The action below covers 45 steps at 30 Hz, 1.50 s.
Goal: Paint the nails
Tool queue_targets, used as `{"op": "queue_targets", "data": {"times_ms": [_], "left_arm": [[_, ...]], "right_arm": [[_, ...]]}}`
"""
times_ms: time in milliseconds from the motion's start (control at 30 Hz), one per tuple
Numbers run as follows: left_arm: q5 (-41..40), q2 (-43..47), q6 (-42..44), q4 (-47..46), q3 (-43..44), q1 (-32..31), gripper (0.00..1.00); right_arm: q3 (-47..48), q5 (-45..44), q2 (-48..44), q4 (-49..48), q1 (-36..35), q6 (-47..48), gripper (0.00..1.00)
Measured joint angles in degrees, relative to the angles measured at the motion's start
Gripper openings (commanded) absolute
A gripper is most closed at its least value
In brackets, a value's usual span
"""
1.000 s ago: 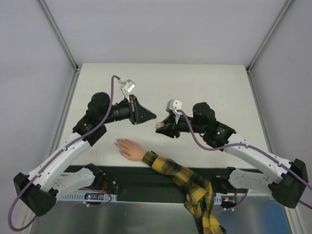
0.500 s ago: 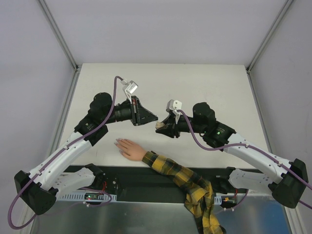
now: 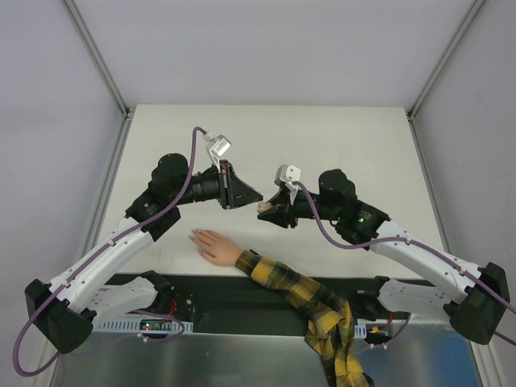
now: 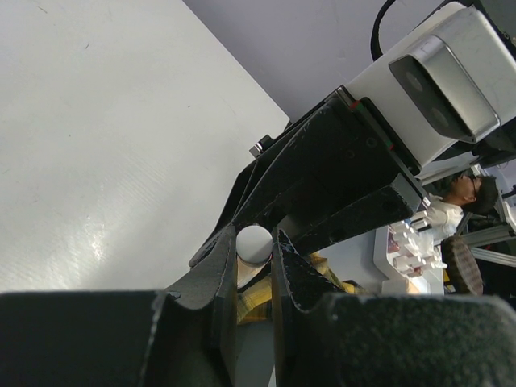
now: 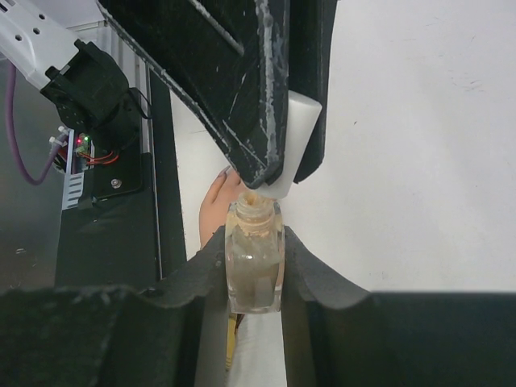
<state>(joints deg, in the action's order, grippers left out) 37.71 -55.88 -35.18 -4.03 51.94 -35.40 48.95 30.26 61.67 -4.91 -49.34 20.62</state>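
Resting hand (image 3: 216, 247): small, flesh-coloured, flat on the counter (image 3: 339, 137) close to its near edge, left of centre, fingers pointing toward the left edge.
Nails (image 3: 194, 235): at the fingertips, pale; well apart from both tools.
Sleeve (image 3: 300, 294): yellow-and-black plaid, running from the wrist rightward and over the near edge.
Right tool (image 3: 268, 211): closed tight on a small glass bottle (image 5: 254, 262) of pale liquid, its neck uncovered, held above the counter beyond the hand.
Left tool (image 3: 251, 196): clamped on a white cap (image 5: 297, 133), tilted, its lower end at the bottle's mouth.
Meeting place: over mid-counter, both tool tips together.
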Motion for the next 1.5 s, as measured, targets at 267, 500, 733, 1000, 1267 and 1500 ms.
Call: {"op": "queue_targets", "data": {"times_ms": [267,500,733,1000,1267,1500], "left_arm": [[-2.1,-0.1,0.8,0.0,-1.2,-2.5,0.00],[-7.5,-0.2,4.2,0.0,-1.7,-5.6,0.00],[-11.9,-0.2,8.1,-1.6,-3.6,-7.8,0.00],[-3.6,2.3,12.3,-11.2,-6.1,-8.0,0.00],[22.7,-3.0,11.1,-26.5,-3.1,-8.1,0.00],[31.4,-6.5,10.1,-30.1,1.6,-8.9,0.04]], "right_arm": [[0.0,-0.7,0.0,0.5,0.0,-0.4,0.00],[0.0,-2.1,0.0,2.3,0.0,-1.2,0.00],[0.0,-5.0,-0.2,4.5,0.1,-3.6,0.00],[1.6,-0.7,-4.0,5.7,0.0,-8.0,0.00],[2.1,19.1,-9.6,2.9,0.3,-18.3,0.00],[2.6,25.7,-9.8,-0.9,0.3,-25.3,0.00]]}}
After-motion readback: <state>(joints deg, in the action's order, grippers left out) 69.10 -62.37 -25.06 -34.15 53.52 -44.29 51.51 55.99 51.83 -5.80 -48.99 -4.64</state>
